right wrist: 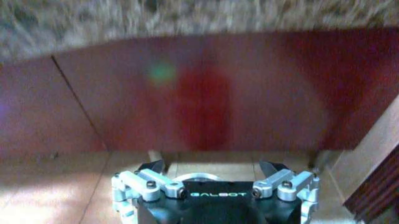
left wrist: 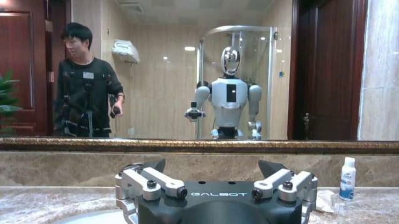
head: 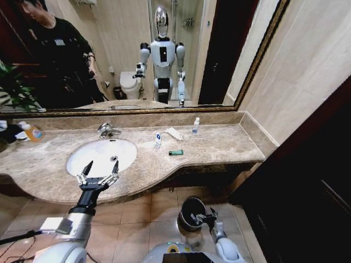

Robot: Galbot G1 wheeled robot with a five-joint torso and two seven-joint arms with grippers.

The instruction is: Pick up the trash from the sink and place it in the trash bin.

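Observation:
The white oval sink (head: 101, 156) is set in the beige marble counter. My left gripper (head: 98, 171) (left wrist: 212, 168) hovers open over the basin's front edge with nothing between its fingers. The trash lies on the counter to the right of the basin: a tiny clear bottle (head: 157, 141), a flat white packet (head: 175, 133), a second bottle (head: 196, 126) (left wrist: 347, 178) by the back wall, and a short green tube (head: 175, 152). On the floor stands the black trash bin (head: 192, 213). My right gripper (head: 207, 218) (right wrist: 213, 165) is at its right side, fingers spread, with the shiny rim (right wrist: 195, 177) low between them.
A chrome faucet (head: 107, 130) stands behind the basin. An orange-and-clear soap bottle (head: 33, 131) sits at the counter's far left. A large mirror (head: 137, 55) backs the counter. Dark wood panels (head: 307, 181) close off the right side. A red-brown cabinet front (right wrist: 199, 93) faces the right gripper.

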